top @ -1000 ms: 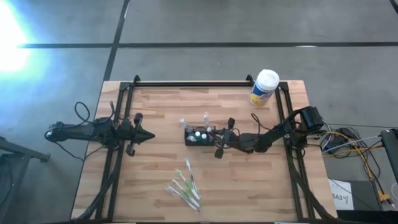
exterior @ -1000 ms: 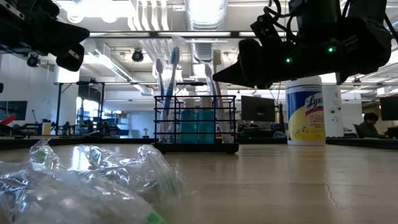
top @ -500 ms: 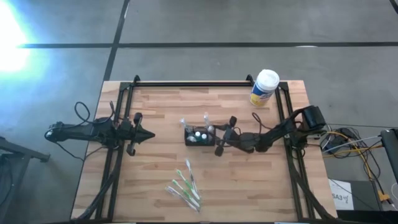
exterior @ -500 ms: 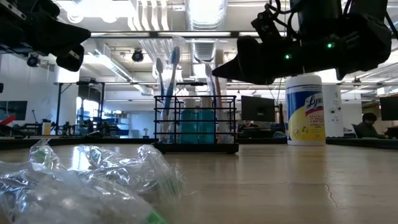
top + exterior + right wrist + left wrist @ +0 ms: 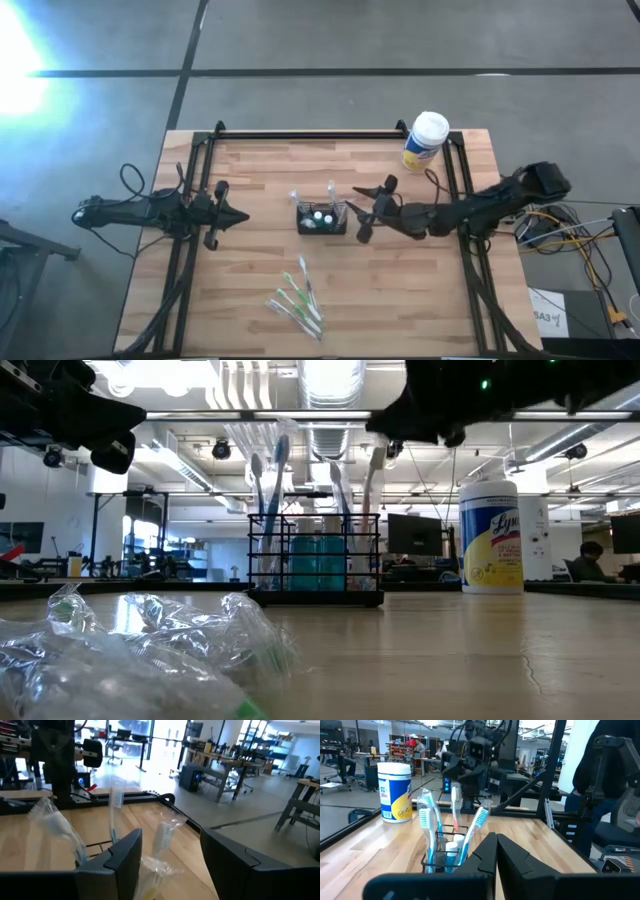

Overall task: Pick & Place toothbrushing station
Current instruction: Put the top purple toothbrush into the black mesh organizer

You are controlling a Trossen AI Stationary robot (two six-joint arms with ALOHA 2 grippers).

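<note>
Right gripper (image 5: pixel 362 213) spread wide, just beside toothbrushing station (image 5: pixel 321 218) mid-desk, holding nothing. Left gripper (image 5: pixel 240 219) pinched closed near left edge. Compartments partly hidden behind mesh.

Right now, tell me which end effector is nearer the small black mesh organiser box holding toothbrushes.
Right. The right end effector sits open just beside the black mesh organiser box; the left end effector waits shut, farther off on its other side.

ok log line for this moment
right gripper: open, beside toothbrushing station | left gripper: shut, waiting at table's left
</note>
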